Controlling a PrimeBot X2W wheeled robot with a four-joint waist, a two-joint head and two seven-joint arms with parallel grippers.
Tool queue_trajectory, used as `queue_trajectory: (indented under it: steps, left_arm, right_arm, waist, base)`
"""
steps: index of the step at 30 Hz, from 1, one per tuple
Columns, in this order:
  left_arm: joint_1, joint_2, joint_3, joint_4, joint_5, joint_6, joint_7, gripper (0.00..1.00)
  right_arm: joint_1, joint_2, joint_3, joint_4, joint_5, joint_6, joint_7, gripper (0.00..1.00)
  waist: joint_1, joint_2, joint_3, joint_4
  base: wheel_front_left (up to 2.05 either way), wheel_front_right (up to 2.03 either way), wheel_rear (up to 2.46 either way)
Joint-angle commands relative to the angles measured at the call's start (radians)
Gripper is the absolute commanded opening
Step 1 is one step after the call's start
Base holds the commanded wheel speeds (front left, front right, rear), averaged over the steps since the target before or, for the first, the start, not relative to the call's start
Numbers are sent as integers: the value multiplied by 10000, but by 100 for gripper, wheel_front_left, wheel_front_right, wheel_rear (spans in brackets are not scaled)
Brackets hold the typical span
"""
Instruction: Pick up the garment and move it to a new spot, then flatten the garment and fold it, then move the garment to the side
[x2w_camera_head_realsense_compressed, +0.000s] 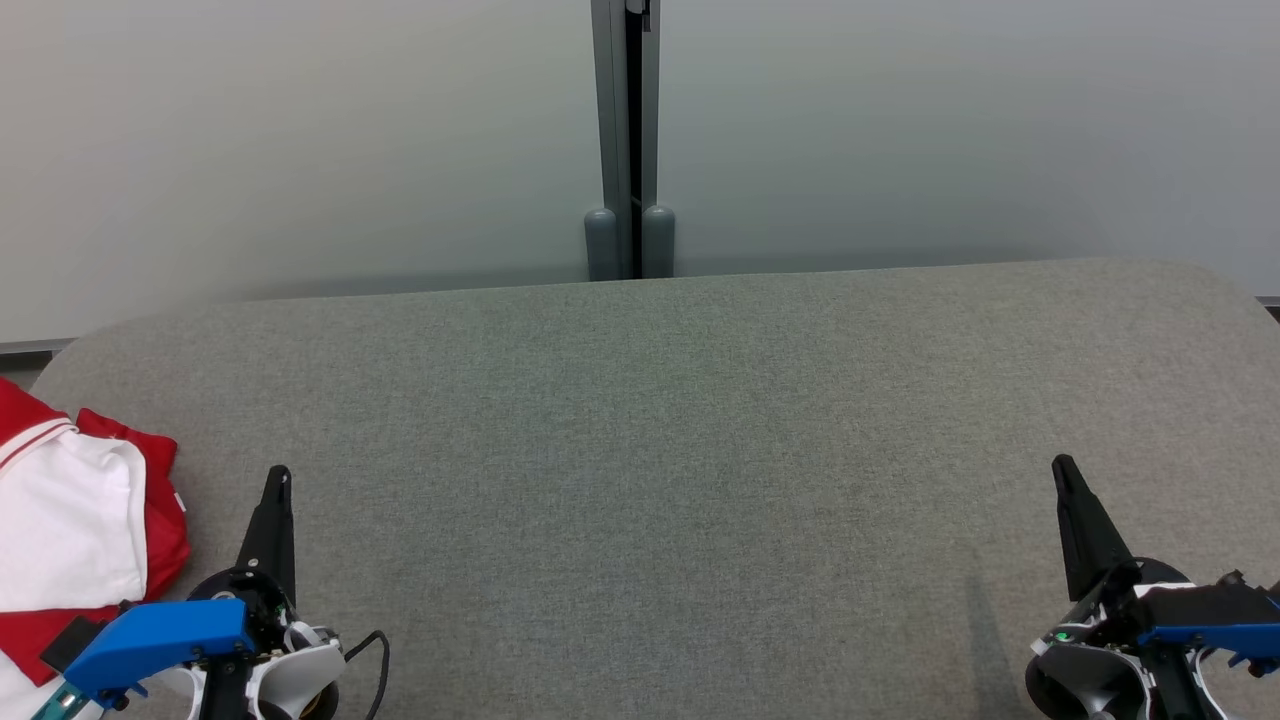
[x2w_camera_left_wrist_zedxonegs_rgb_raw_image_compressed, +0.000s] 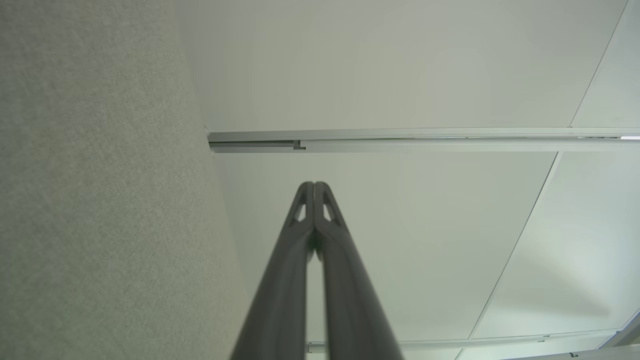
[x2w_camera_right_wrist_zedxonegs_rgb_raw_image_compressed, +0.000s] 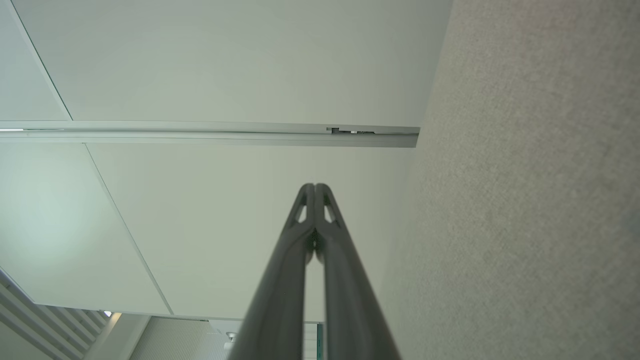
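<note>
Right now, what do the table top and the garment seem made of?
Table top: seemingly grey-green woven fabric or felt, matte; a fine speckled weave shows. Garment: soft red and white cloth, fibre unclear, matte; it lies in loose folds.

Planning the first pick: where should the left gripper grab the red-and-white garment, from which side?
Pinch the bunched red fold on the red-and-white garment, its edge nearest the left gripper, coming in from the table centre. It lies crumpled at the table's left edge; that raised fold likely suits the shut jaws once opened.
</note>
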Motion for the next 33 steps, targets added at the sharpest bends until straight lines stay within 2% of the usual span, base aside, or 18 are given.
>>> queue_trajectory:
  steps: [1,33]
  left_arm:
    - [-92,27,14,-45,-39,-43,33,0]
    - [-92,27,13,-46,-39,-43,32,0]
  right_arm:
    - [102,-55,-16,-36,27,4,41,0]
    - [102,-56,-14,-36,27,4,41,0]
  waist:
    - [0,0,0,0]
    - [0,0,0,0]
  base:
    - [0,0,0]
    - [0,0,0]
